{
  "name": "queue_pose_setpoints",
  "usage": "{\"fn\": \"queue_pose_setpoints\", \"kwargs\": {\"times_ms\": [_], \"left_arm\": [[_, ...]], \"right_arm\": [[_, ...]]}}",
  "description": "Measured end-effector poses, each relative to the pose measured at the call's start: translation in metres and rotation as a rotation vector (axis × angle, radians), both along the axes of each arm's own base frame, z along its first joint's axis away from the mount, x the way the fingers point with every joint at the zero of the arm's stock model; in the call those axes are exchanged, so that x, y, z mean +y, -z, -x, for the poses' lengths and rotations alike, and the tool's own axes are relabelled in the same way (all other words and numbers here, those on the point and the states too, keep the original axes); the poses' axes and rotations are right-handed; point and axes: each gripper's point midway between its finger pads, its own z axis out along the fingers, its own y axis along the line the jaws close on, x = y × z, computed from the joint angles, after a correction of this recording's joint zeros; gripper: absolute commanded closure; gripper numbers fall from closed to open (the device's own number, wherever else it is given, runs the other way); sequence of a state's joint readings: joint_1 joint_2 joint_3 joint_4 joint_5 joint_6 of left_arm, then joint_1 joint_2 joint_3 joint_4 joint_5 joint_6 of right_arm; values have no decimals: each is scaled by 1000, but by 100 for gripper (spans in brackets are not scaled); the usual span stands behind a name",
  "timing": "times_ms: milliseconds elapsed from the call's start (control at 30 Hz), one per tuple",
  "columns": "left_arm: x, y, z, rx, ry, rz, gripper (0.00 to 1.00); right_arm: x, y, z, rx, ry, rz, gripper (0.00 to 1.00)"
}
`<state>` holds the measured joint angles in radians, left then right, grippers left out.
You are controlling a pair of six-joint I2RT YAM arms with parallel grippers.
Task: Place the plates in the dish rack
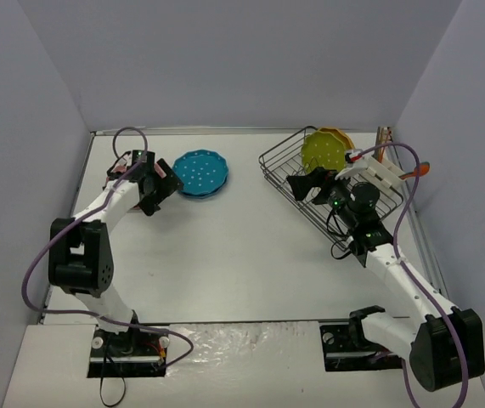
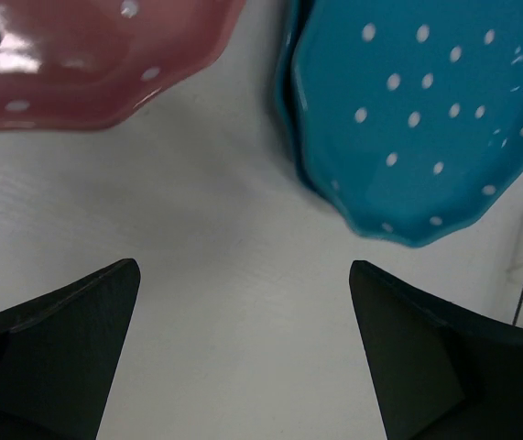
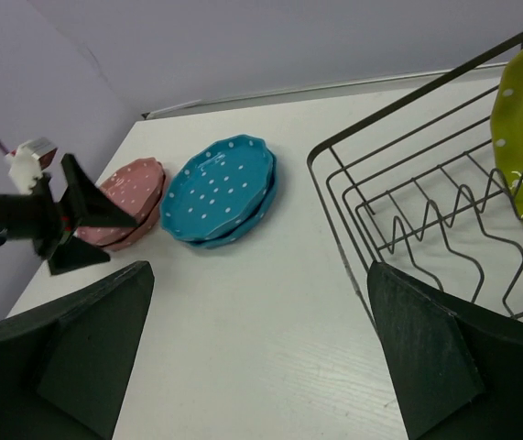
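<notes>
The blue plate and pink plate looked glossy and glazed; the dish rack was thin dark metal wire; the table was matt white, faintly grained.

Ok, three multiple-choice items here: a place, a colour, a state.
1. Where is the yellow-green plate? A) flat on the table B) standing in the dish rack C) leaning on the wall
2. What colour lies beside the blue plates? A) pink B) orange C) white
3. How is the left end effector? A) shut on a plate B) open, empty C) shut, empty
Answers: B, it stands among the rack's wires; A, the pink plates show in both wrist views; B, its fingers stand apart over the table.
</notes>
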<state>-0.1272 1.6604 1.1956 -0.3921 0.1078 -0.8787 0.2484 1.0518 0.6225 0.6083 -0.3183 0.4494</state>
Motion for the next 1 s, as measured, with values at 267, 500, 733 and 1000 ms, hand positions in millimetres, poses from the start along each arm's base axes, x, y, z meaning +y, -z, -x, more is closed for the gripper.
{"fn": "queue_pose_setpoints", "kwargs": {"times_ms": [267,500,733,1000], "left_arm": [[-16,6,-59,6,-36,43,15],[-34,34,-70,85,-25,33,31],[-46,43,-63,125,-14,25,66],[-42,43,-63,133,-50,23,99]], "right_arm": [[3,-11,12,-42,-21,-20,0],[1,-8,17,-44,-21,-14,0],[0,0,22,-37,-21,-12,0],[-2,-1,26,-48,-22,-8,0]]}}
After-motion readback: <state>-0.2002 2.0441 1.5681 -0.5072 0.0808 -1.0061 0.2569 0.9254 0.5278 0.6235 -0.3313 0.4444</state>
